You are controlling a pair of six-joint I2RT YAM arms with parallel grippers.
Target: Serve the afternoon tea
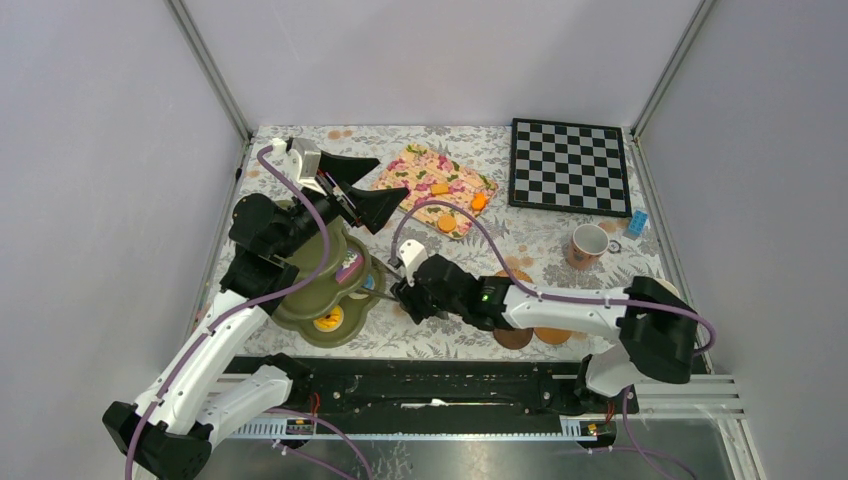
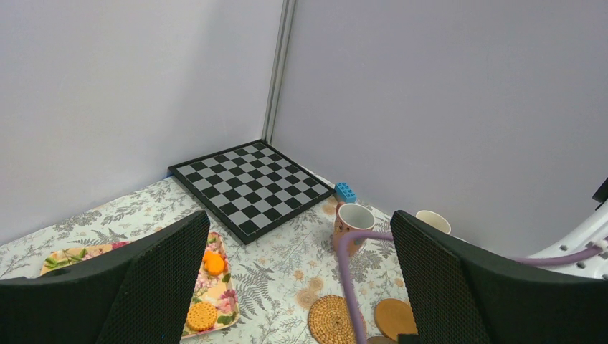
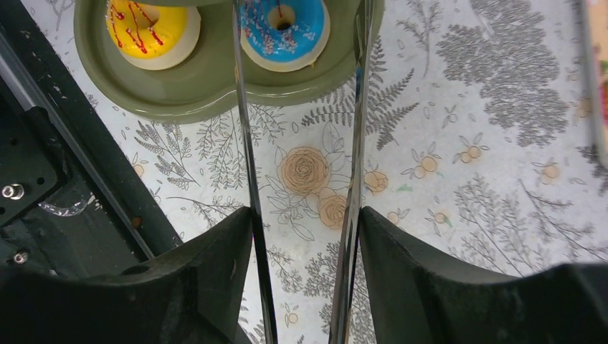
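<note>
Right gripper grips the metal tongs, blades running straight ahead either side of the blue donut on the stand's bottom tier; left gripper hangs open, empty.

No words, numbers or brand marks can be read anywhere: the chessboard shows plain squares, the metal tongs look bare, and any print on the brownish-pink mug is perhaps too small to tell

Table, grey fern-print cloth | near left: olive-green scalloped tiered stand | far centre: floral rectangular tray | far right: black-and-white chessboard, small blue brick | right: brownish-pink mug | near right: round brown coasters (one woven)
</note>
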